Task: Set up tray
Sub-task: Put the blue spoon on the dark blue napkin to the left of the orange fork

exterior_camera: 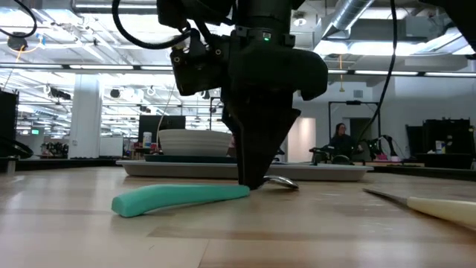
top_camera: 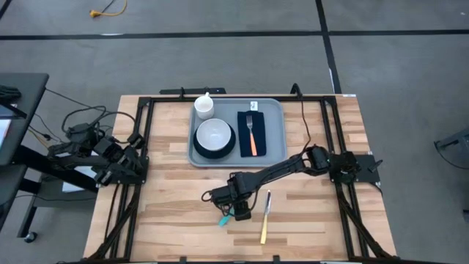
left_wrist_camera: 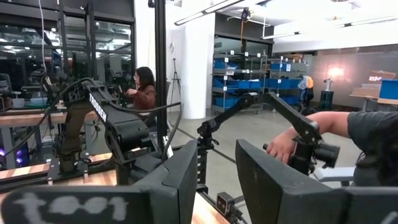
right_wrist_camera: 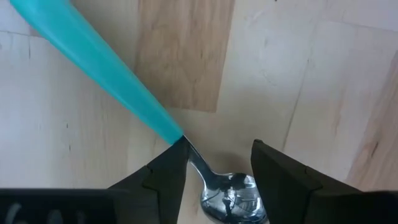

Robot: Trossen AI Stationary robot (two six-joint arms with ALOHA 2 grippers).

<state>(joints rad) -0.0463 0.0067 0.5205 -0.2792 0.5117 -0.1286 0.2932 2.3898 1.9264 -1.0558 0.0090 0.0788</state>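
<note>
A spoon with a teal handle (right_wrist_camera: 93, 56) and a steel bowl (right_wrist_camera: 233, 196) lies flat on the wood table (top_camera: 176, 220), near of the tray. My right gripper (right_wrist_camera: 217, 168) reaches down over it, open, with one finger on each side of the spoon's neck. The low view shows its fingertips (exterior_camera: 256, 179) at the table, between the teal handle (exterior_camera: 178, 198) and the bowl (exterior_camera: 284, 182). The pale grey-blue tray (top_camera: 275, 110) holds a white cup (top_camera: 204, 106), a white bowl on a dark plate (top_camera: 214, 136) and a black napkin with an orange-handled fork (top_camera: 252, 136). My left gripper (left_wrist_camera: 217, 180) waits open at the table's left edge (top_camera: 121, 165). My right gripper comes from above, pointing down, with its fingers across the spoon's neck (right_wrist_camera: 196, 162), just past the end of the teal handle. One finger (right_wrist_camera: 165, 177) stands right against the neck. I cannot tell whether it touches. The spoon lies flat on the table.
A knife with a pale yellow handle (top_camera: 265, 216) lies on the table right of my right gripper, also seen in the low view (exterior_camera: 439, 208). Black frame rails (top_camera: 143, 132) run along the table's left, right and far sides. People work in the room beyond the table (left_wrist_camera: 143, 87).
</note>
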